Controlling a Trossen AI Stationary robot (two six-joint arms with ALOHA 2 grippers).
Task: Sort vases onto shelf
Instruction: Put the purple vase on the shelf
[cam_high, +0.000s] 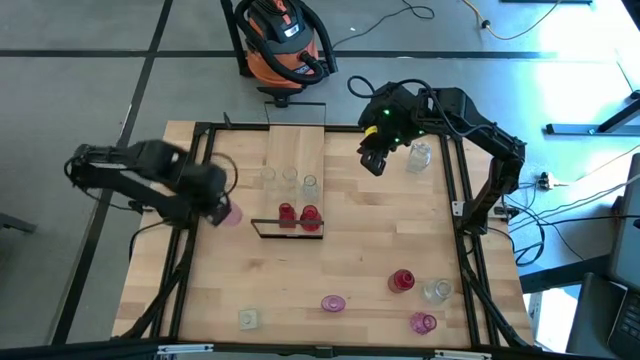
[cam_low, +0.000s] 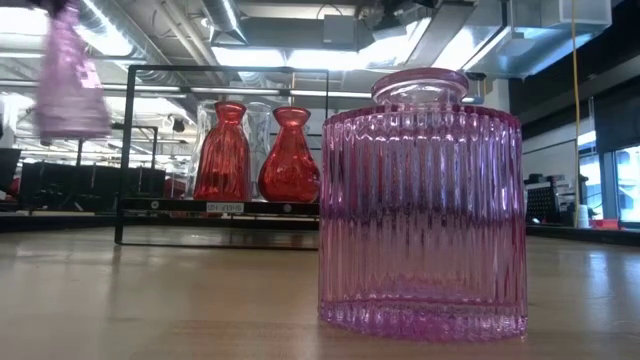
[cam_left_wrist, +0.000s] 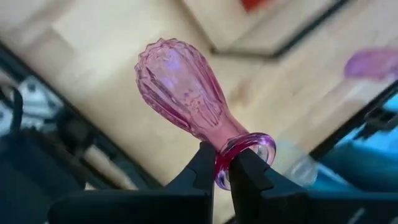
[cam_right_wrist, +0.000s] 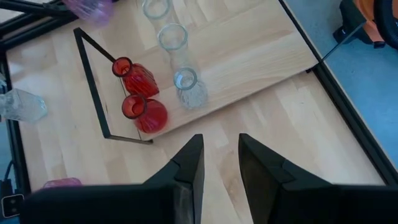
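My left gripper (cam_high: 220, 208) hangs over the table's left part, left of the shelf (cam_high: 297, 150), shut on a pink vase (cam_left_wrist: 183, 87). That vase shows blurred at the upper left of the low view (cam_low: 68, 75). On the shelf stand two red vases (cam_high: 286, 213) (cam_high: 309, 215) by its black frame (cam_high: 288, 230), with three clear vases (cam_high: 289, 177) behind them. My right gripper (cam_right_wrist: 221, 140) hovers open at the far right (cam_high: 372, 162), nothing between its fingers. A clear vase (cam_high: 418, 155) stands on the table beside it. My left gripper holds the pink vase by the rim of its mouth (cam_left_wrist: 219, 169). The rim's wall is pinched between the two fingers, one finger (cam_left_wrist: 249, 174) at the mouth's opening, the other (cam_left_wrist: 202, 171) outside by the neck. The fingers point steeply down. The vase hangs below them, mouth up, clear of the table.
Near the front edge stand a red vase (cam_high: 402, 281), a clear one (cam_high: 437, 290), two pink ones (cam_high: 333, 303) (cam_high: 424, 323) and a small clear one (cam_high: 248, 318). A ribbed pink vase (cam_low: 422, 200) fills the low view. An orange vacuum (cam_high: 285, 40) stands beyond the far edge.
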